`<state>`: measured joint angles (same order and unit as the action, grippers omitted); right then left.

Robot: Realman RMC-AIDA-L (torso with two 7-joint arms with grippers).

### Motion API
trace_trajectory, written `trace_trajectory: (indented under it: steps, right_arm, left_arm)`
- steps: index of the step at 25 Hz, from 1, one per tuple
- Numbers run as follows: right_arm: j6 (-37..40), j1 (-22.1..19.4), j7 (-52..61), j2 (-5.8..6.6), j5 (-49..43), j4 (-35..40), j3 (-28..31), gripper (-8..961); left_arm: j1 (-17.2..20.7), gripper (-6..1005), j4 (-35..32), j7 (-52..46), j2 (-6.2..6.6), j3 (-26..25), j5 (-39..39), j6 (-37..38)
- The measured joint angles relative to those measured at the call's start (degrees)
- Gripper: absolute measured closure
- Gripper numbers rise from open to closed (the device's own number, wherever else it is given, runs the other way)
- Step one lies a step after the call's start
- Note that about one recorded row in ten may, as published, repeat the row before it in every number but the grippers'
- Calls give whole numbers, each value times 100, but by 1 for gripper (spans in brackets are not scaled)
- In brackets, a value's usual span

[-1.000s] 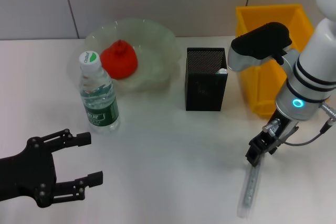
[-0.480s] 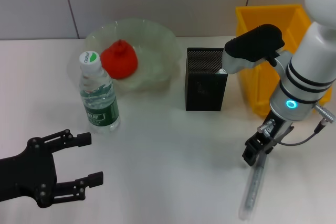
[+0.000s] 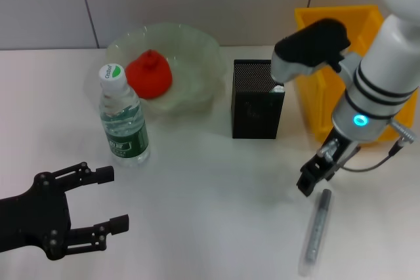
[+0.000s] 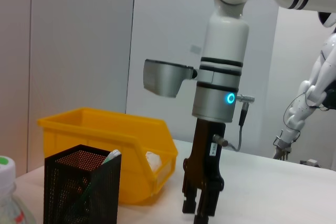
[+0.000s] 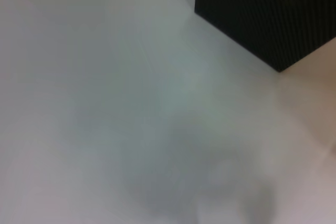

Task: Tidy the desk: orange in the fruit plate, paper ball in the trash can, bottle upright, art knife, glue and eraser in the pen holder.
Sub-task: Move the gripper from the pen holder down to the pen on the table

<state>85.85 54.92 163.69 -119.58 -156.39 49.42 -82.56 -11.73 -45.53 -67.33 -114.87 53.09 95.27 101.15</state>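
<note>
A grey art knife (image 3: 315,229) lies flat on the table at the front right. My right gripper (image 3: 308,182) hangs just left of its far end, apart from it; it also shows as the right gripper (image 4: 201,211) in the left wrist view. The black mesh pen holder (image 3: 257,100) stands behind, with a pale item (image 4: 108,158) sticking out of it. The orange (image 3: 149,74) rests in the glass fruit plate (image 3: 197,47). The bottle (image 3: 123,122) stands upright. A paper ball (image 4: 153,162) lies in the yellow trash can (image 3: 341,70). My left gripper (image 3: 108,200) is open at the front left. The eraser is out of view.
The pen holder (image 5: 268,14) fills one corner of the right wrist view, with bare table around it. The trash can stands close to the right of the pen holder. White wall panels rise behind the table.
My right gripper has moved left and away from above the art knife's far end, and the arm has swung with it. The knife stays on the table. The left arm is still.
</note>
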Motion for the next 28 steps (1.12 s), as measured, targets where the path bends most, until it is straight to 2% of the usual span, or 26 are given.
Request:
trace_trajectory:
  steps: [4, 6, 9, 14, 22, 26, 28]
  right_arm:
    - [321, -227, -96, 34, -25, 811, 54, 456]
    - [740, -377, -498, 42, -3, 1395, 100, 458]
    - [985, -428, -826, 42, 9, 1670, 156, 460]
    - [1480, -494, -1696, 39, 41, 1968, 302, 465]
    - [1847, -837, -3599, 18, 222, 2537, 135, 472]
    - [2096, -1056, -5118, 17, 356, 2684, 112, 476]
    - [2146, -1096, -5364, 15, 403, 2722, 82, 477]
  left_arm:
    - [5, 170, 0, -1, 0, -10, 0, 0]
    - [19, 170, 0, -23, 0, -118, 0, 9]
    - [39, 170, 0, -28, -2, -205, 0, 14]
    - [78, 171, 0, -40, -74, -445, 0, 38]
    - [172, 170, 24, -306, -330, -1104, -2, 33]
    - [221, 170, 213, -318, -348, -1319, -60, 46]
    - [229, 170, 321, -307, -349, -1404, -64, 50]
